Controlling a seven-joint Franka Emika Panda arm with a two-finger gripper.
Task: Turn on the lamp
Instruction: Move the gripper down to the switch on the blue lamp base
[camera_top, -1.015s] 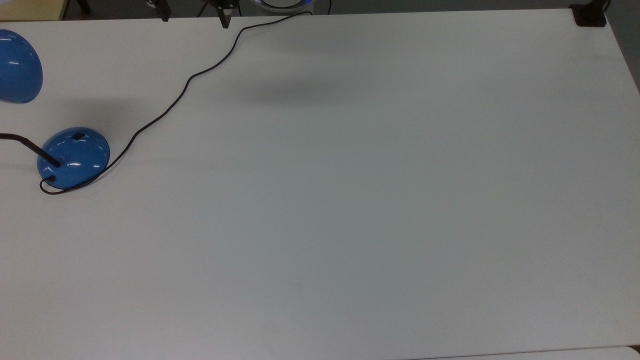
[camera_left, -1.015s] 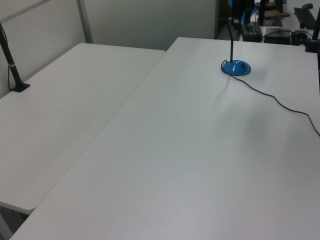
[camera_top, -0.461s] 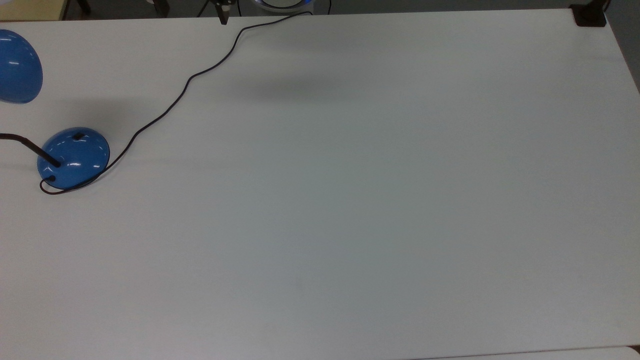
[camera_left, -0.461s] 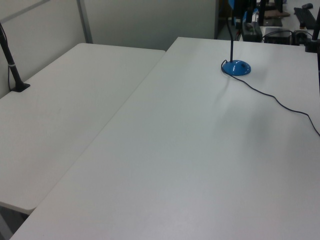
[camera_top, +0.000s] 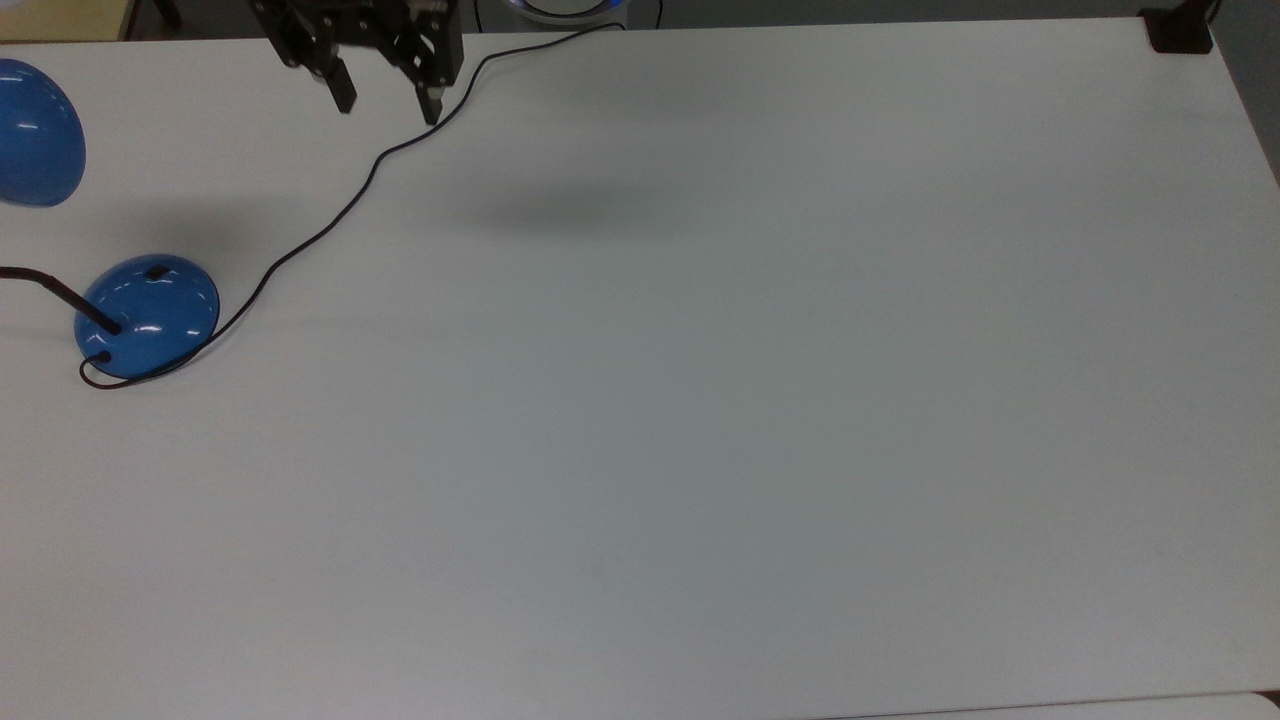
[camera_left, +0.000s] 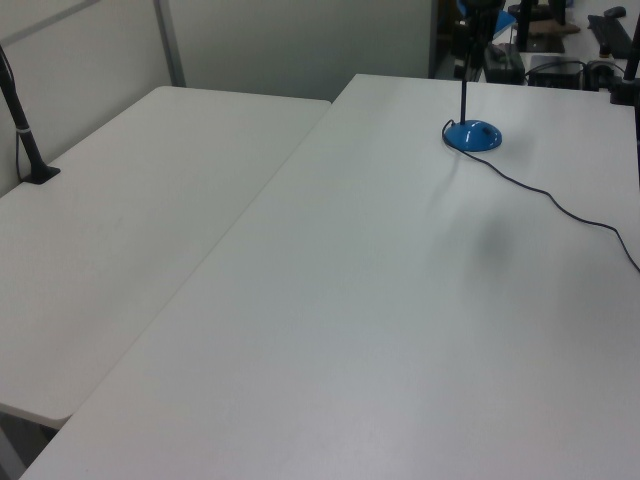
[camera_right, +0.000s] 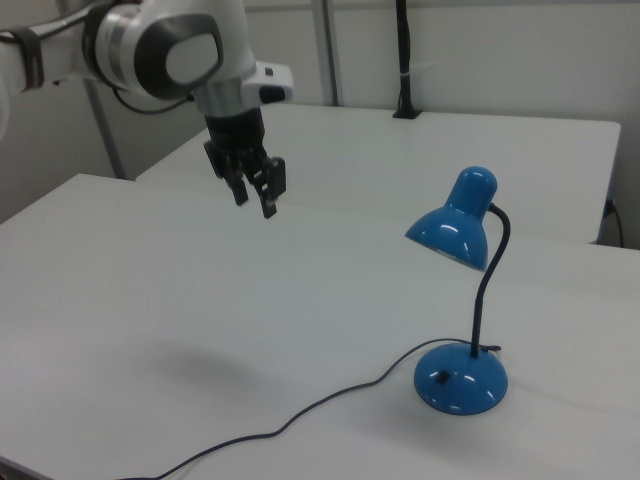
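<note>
We see the gripper (camera_top: 387, 104) with its two fingers (camera_top: 343, 95) spread apart, a clear gap between them, holding nothing and touching nothing. In the right view the gripper (camera_right: 255, 199) hangs in the air well above the table (camera_right: 150, 290), fingertips pointing down.

We count one lamp (camera_right: 462, 300), one gripper, and two white tables set side by side; the second table (camera_left: 130, 210) lies to the left view's left.

The lamp stands on the table near the top view's left edge, well apart from the gripper. Its dome base (camera_top: 148, 315) rests flat, with one small black switch (camera_top: 156, 271) on its upper surface. In the right view the thin black neck (camera_right: 487, 290) rises roughly upright from the base (camera_right: 460, 378), then curves over to the right view's left; the shade (camera_right: 455, 225) tilts with its open mouth facing down and toward the right view's left. One black cord (camera_top: 330, 225) leaves the base, loops beside it, and runs across the table to its far edge in the top view, passing under the gripper there.
</note>
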